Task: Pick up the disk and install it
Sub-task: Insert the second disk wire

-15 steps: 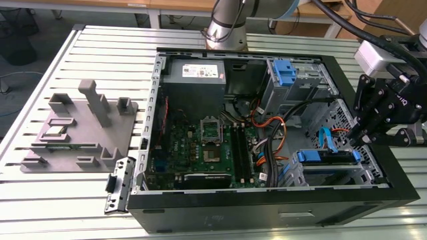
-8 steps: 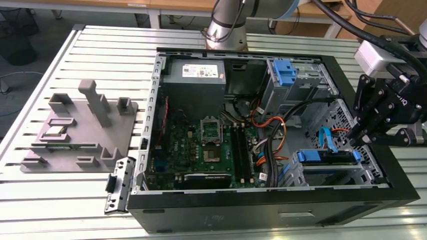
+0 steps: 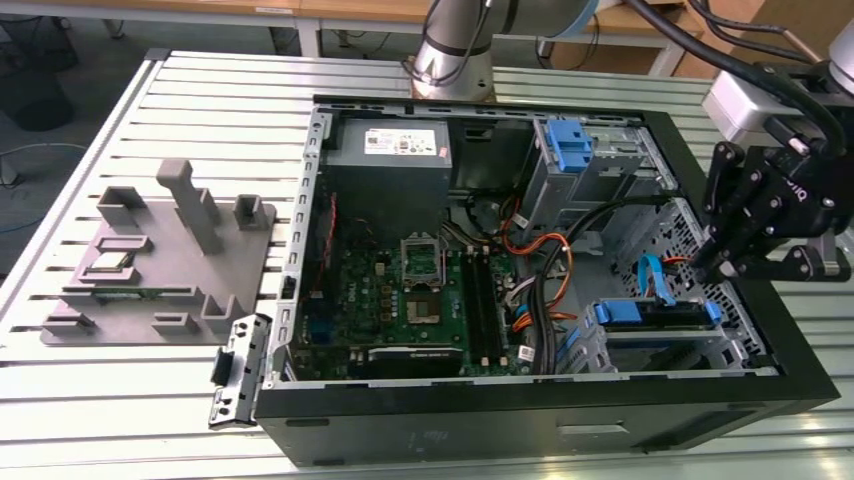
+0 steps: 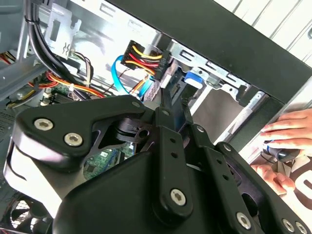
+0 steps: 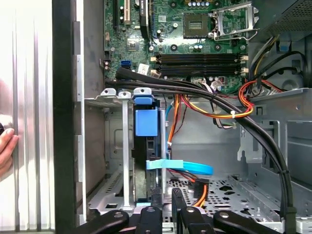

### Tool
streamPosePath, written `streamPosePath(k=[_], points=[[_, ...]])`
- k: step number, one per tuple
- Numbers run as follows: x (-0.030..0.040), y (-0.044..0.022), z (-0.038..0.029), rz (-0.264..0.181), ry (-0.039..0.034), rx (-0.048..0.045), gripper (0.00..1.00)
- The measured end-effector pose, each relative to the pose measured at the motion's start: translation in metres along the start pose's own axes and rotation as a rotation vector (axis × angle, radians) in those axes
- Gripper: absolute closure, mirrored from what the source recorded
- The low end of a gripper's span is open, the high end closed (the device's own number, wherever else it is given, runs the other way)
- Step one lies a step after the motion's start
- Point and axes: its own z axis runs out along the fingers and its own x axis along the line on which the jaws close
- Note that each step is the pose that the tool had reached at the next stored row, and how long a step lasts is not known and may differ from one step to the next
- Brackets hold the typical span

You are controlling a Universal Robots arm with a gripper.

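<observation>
Exterior view, holding: the gripper [image 3: 727, 268] hangs over the drive cage [image 3: 750, 345] at the exterior view's right of the open computer case [image 3: 534, 425]. Its jaws point down into the bay and look narrowly apart, with nothing between them.
Exterior view, disk: the disk [image 3: 654, 315] sits inside that cage with blue rails at its ends. Judged from this, it is already lodged in its slot.
Second wrist view, tool: the gripper [image 4: 176, 105] aims at the bay mouth. A blue tab [image 4: 193, 78] lies just beyond the tips, and a person's hand [image 4: 287, 131] rests outside the case wall.
First wrist view, disk: the disk [image 5: 146, 180] stands on edge in the cage, dark and slim. A blue tab [image 5: 146, 122] sits at its far end and a blue data cable [image 5: 180, 166] crosses it.
First wrist view, tool: the gripper [image 5: 166, 197] sits just beside the disk's near end, a slim gap between its tips, gripping nothing.
</observation>
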Motion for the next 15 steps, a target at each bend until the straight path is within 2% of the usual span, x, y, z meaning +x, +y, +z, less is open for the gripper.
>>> streamPosePath(k=[5,15], points=[[-0.006,0.0002,0.0003,0.0,-0.0002,0.0,0.77],[-0.01,0.0003,0.0019,0.0,-0.0003,0.0,0.77]])
